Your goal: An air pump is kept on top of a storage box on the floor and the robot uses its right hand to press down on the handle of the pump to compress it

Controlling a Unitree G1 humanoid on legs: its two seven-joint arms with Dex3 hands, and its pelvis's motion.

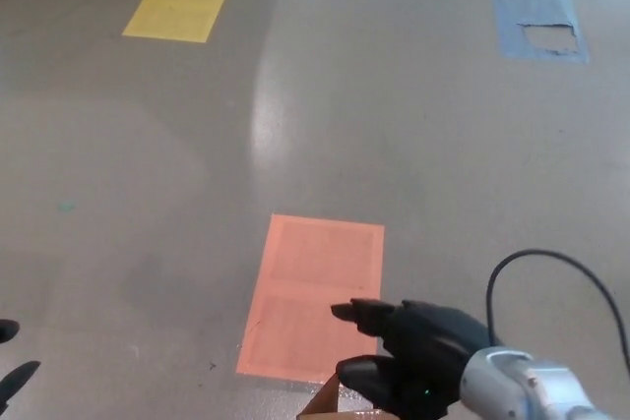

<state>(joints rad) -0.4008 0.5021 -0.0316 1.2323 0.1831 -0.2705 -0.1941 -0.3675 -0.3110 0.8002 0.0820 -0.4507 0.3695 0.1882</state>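
My right hand (418,356) is low at the bottom edge of the head view, its silver wrist (517,390) coming in from the lower right. Its fingers (362,312) point left and stand apart from the thumb (359,374), with nothing visible between them. Just below the hand, a brown cardboard corner of the storage box (328,404) pokes into the frame. The hand and the frame edge hide the pump and its handle. Only a small black part of my left hand (14,379) shows at the bottom left edge.
The floor is grey concrete with a salmon rectangle (310,292) ahead of the box, a yellow one (178,6) far left and a torn blue patch (538,25) far right. A black cable (551,257) arcs above my right wrist.
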